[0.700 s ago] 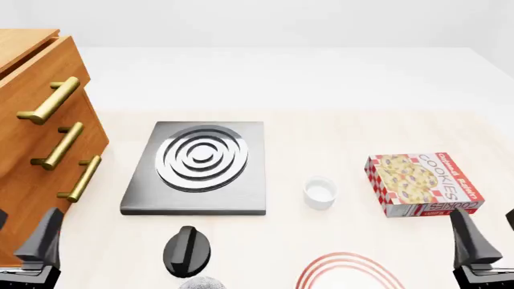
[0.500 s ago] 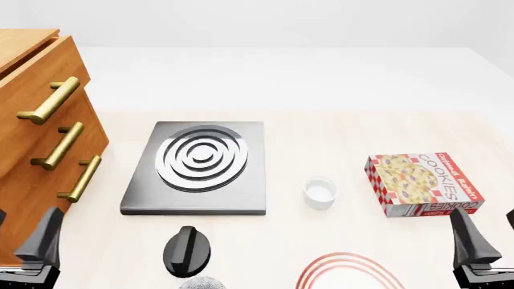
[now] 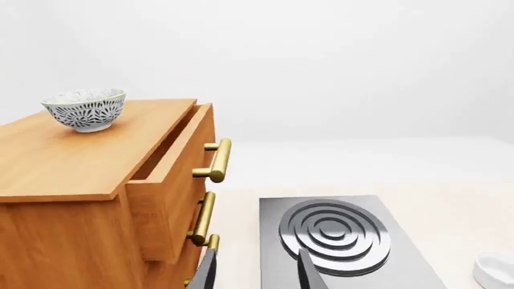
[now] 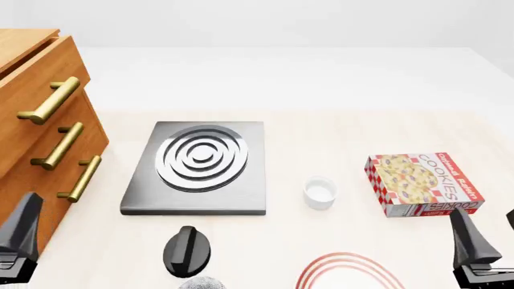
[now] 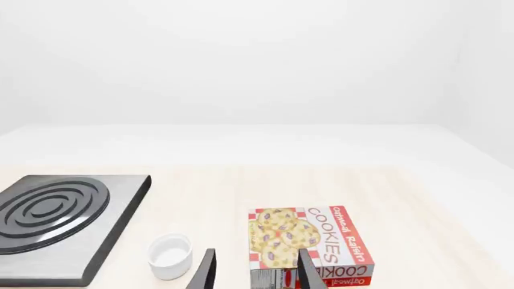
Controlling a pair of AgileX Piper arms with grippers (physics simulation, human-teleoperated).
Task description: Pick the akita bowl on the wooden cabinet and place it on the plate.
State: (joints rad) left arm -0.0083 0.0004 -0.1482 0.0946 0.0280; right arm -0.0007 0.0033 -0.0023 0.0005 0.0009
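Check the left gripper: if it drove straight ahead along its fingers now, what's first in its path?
Probably the grey ringed slab: in the left wrist view the left gripper has its open fingers framing the slab's near left edge. The cabinet sits just to one side; depth is unclear. The bowl on top is well off that line.

I am seeing a grey square slab (image 4: 195, 169) with silver rings lying on the pale table (image 4: 321, 129). A small white cup (image 4: 319, 192) is sitting just beside its right edge, apart from it. Further right, a cookie box (image 4: 423, 183) is lying flat, its red lettering facing up. Nearer to me, a black control knob (image 4: 187, 250) is resting in front of the slab.
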